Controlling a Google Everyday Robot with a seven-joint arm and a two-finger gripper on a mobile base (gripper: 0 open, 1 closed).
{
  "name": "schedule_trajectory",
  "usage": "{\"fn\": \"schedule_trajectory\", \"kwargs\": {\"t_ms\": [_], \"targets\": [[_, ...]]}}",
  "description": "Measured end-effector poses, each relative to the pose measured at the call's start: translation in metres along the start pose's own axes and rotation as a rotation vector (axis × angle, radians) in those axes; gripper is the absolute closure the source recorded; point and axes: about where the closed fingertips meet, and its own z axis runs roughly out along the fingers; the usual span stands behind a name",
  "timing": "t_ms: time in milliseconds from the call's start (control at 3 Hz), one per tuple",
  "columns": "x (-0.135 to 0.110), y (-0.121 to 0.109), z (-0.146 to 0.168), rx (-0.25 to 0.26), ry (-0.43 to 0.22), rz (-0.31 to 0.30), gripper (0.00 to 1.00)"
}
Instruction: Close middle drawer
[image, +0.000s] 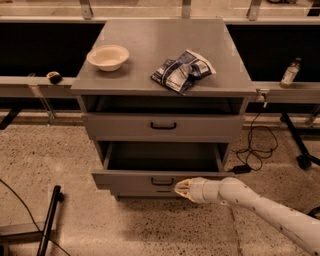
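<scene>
Our cream gripper (181, 188), closed, meets the wide grey metal middle drawer (127, 183) at 3 o'clock of its black loop handle (162, 182); off-centre pushing could jam it.

The floor (65, 160) is speckled stone, beige with dark grains, under a warm and rather dim light. In the middle stands a grey metal cabinet (210, 128) with a flat worktop (155, 40). Behind it, a long grey ledge (25, 86) runs to both sides, and above the ledge the space is black. A small bottle (290, 73) stands on the ledge at the right. Black cables (257, 145) lie on the floor right of the cabinet, and a black bar (48, 220) lies at the lower left. My claw (181, 188) is low at the cabinet's front.
</scene>
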Motion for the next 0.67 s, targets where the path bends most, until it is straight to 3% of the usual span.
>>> {"fn": "schedule_trajectory", "kwargs": {"t_ms": [667], "targets": [[0.002, -0.073, 0.022, 0.038, 0.027, -0.033, 1.00]]}}
